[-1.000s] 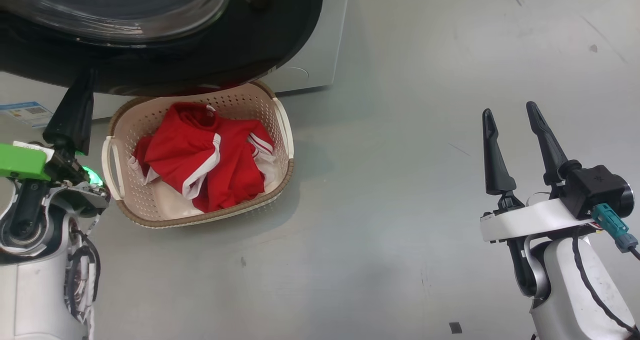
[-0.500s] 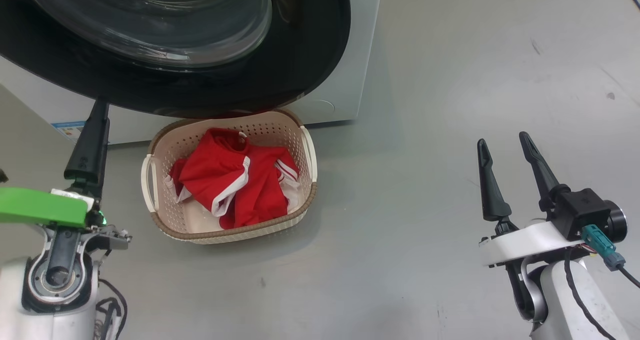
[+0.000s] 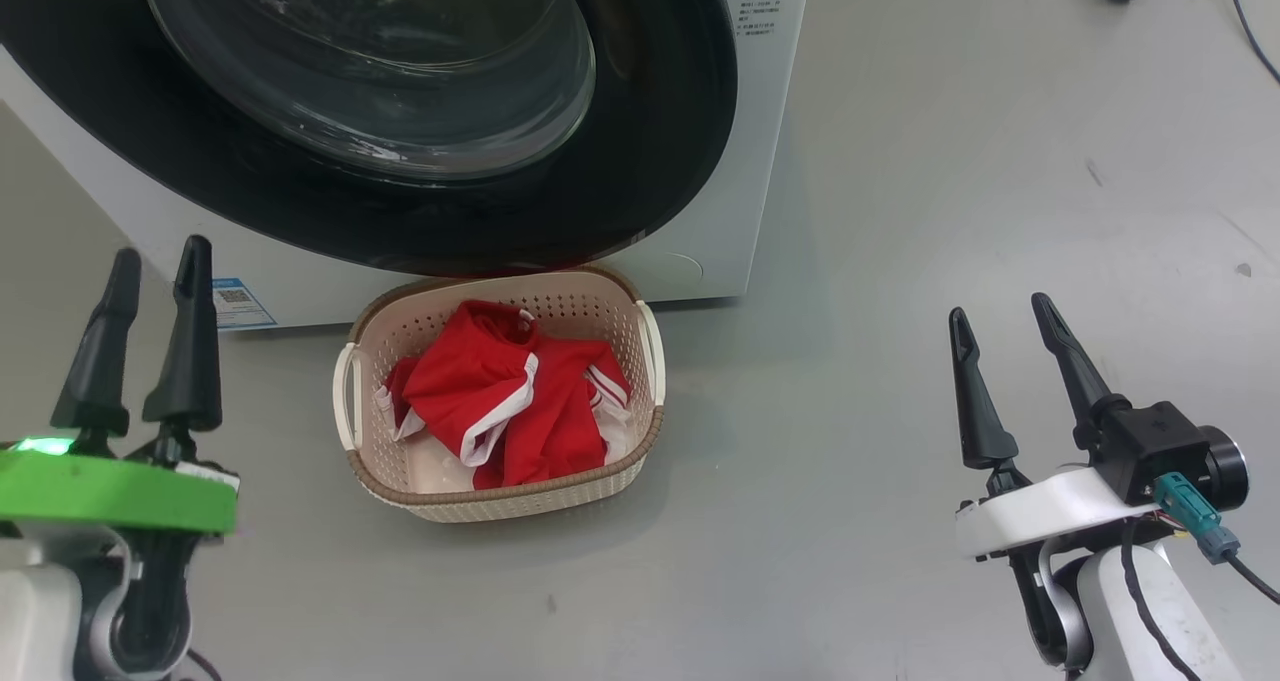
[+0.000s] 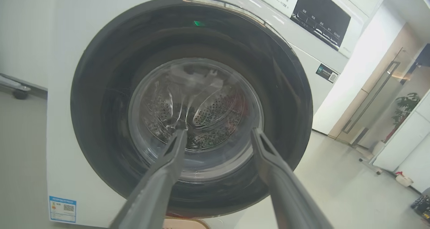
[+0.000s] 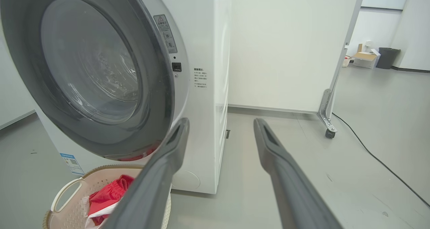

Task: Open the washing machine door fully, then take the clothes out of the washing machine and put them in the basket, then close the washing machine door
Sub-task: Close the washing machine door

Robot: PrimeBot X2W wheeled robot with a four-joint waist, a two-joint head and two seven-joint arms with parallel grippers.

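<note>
Clothes (image 3: 500,411) lie bunched in the basket (image 3: 520,501), red with white trim, ahead of the left fingers (image 3: 190,351) and off to their right, and well to the left of the right fingers (image 3: 1068,361). The basket sits on the floor (image 3: 850,381) between the two pairs of fingers and farther forward than either, its far rim under the lower edge of the door (image 3: 650,161). The door, black with a clear bowl window, is swung to across the front of the washer (image 3: 765,111); whether it is latched cannot be told. In the left wrist view it stands straight ahead of the left fingers, with the steel drum showing through the glass. In the right wrist view it is ahead and to the left of the right fingers. Both pairs of fingers are spread apart, holding nothing and touching nothing. A blue label (image 3: 235,304) on the washer's lower corner is just beyond the left fingers.
</note>
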